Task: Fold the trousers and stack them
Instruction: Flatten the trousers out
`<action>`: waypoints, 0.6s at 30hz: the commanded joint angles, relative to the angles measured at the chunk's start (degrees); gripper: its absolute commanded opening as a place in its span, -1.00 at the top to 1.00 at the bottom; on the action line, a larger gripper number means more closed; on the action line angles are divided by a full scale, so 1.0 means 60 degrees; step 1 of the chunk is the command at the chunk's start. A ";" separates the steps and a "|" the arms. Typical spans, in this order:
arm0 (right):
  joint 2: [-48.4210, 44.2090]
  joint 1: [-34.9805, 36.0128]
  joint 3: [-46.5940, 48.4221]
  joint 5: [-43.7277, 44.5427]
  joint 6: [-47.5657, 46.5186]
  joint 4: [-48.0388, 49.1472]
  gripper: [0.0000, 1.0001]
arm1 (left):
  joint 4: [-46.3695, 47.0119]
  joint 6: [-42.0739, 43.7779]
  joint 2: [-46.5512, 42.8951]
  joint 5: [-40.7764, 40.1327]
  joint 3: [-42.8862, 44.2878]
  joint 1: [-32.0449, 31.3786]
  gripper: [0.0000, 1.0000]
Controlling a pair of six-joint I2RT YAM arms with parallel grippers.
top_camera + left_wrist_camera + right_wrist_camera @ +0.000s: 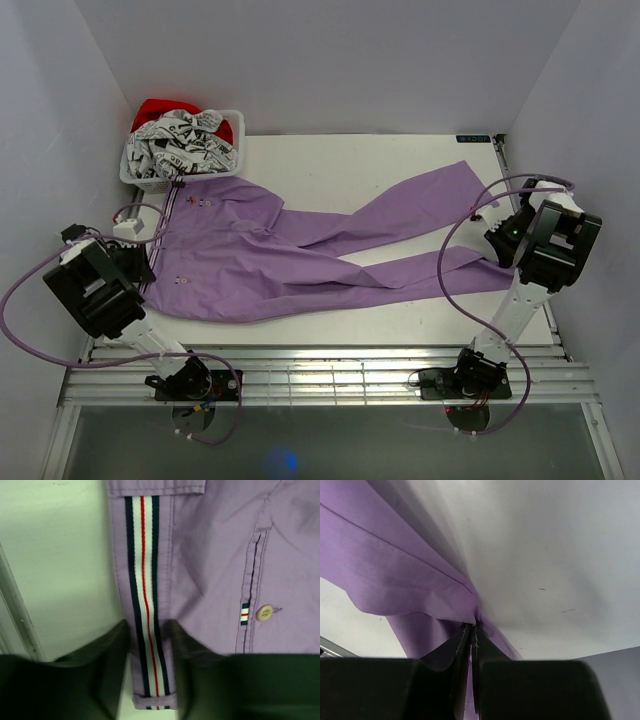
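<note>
Readying a fold, lilac trousers [250, 270] are pinched at a leg end by the right gripper [472, 626]; the striped waistband [142, 555] is straddled, ungripped, by the half-open left gripper [148, 632].

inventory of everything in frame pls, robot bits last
trousers: 1, lilac-purple, spread across the table, waist at left
waistband: 1, white with dark and red stripes, trousers' left end
buttons: 2, cream, beside pocket slits
basket: 1, white, far-left corner
printed cloth: heap, black-and-white, in basket
red garment: 1, red, in basket, at the back
table: 1, white
left gripper: 1, black, open, straddling waistband
right gripper: 1, black, shut on a trouser leg, right side
</note>
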 commanded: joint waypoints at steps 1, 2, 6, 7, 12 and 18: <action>-0.0368 0.0084 -0.0574 0.0443 -0.0395 0.0001 0.85 | 0.0097 0.0333 0.0281 -0.0513 -0.0057 0.0039 0.17; -0.0398 0.0084 -0.0648 0.0560 -0.0439 -0.0043 0.85 | 0.0272 0.0348 0.0237 -0.0718 -0.0130 0.0068 0.34; -0.0413 0.0069 -0.0796 0.0825 -0.0513 -0.0277 0.85 | 0.0888 0.0421 -0.0041 -0.1422 -0.0117 0.0492 1.00; -0.0340 0.0084 -0.0766 0.0825 -0.0498 -0.0336 0.85 | 0.0889 0.0465 -0.0056 -0.1554 0.0000 0.0755 1.00; -0.0178 0.0099 -0.0517 0.1220 -0.0659 -0.0454 0.84 | 0.1108 0.0744 -0.0144 -0.1818 0.0411 0.1182 1.00; 0.0276 0.0099 -0.0370 0.1455 -0.0717 0.0204 0.84 | 0.1813 0.0114 -0.0364 -0.1997 0.0543 0.1182 1.00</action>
